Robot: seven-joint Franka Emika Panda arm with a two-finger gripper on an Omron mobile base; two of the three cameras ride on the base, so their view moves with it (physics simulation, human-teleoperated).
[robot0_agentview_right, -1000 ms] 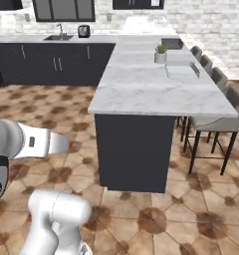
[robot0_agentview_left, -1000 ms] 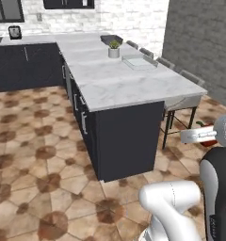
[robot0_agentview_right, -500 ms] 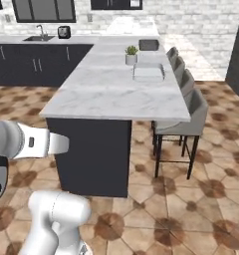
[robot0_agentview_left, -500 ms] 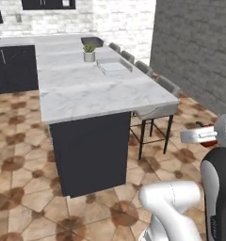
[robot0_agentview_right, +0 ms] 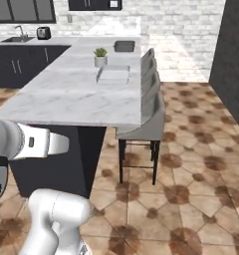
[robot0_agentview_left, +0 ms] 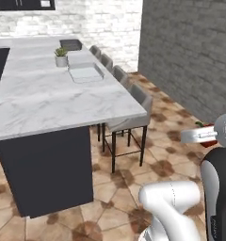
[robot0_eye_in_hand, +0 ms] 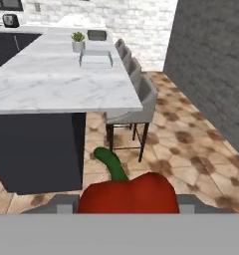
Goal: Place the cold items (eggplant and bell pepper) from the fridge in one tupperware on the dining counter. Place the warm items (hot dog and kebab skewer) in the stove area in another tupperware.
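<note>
The two fingers (robot0_eye_in_hand: 66, 204) hold the red bell pepper (robot0_eye_in_hand: 129, 193) between them, partly open around it. It is held up, away from the dining counter (robot0_eye_in_hand: 52, 82), where a clear tupperware (robot0_eye_in_hand: 96, 60) waits.

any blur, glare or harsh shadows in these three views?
Left base view: soft render, marble counter evenly lit, no glare, far plant and tray low in detail. Right base view: bright wash on the back brick wall, faint shade under the stools. Hand view: red bell pepper close and sharp, held between the jaws, blocking the lower foreground.
</note>
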